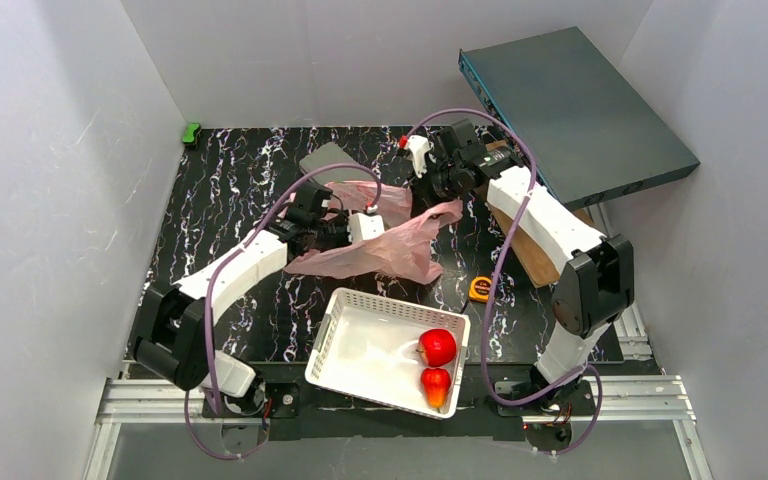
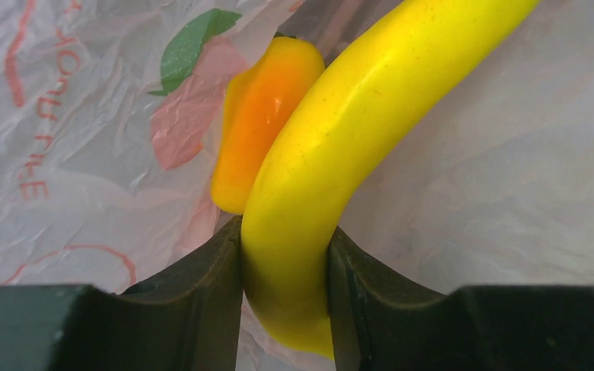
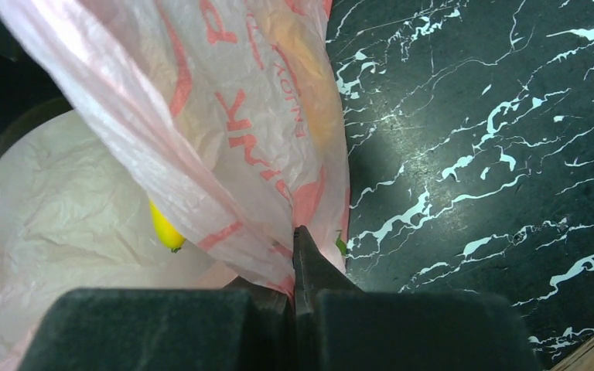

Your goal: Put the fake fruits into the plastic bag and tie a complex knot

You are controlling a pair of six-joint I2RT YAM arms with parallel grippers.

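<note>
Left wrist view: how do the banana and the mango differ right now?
The banana is long, curved and plain yellow; the mango is short, stubby and orange fading to yellow. The banana is clamped in the left tool; the mango sits free, partly hidden behind it. Both are glossy, with the plastic bag behind them.

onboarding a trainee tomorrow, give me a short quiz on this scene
1. True or false: the left fingers grip the banana, beside the mango, inside the plastic bag.
2. Which fruits lie in the white basket? A) banana and mango B) apple and small red pointed fruit C) none
3. Fill in: the right fingers are shut on the ____.
Key: 1 true; 2 B; 3 plastic bag
</note>
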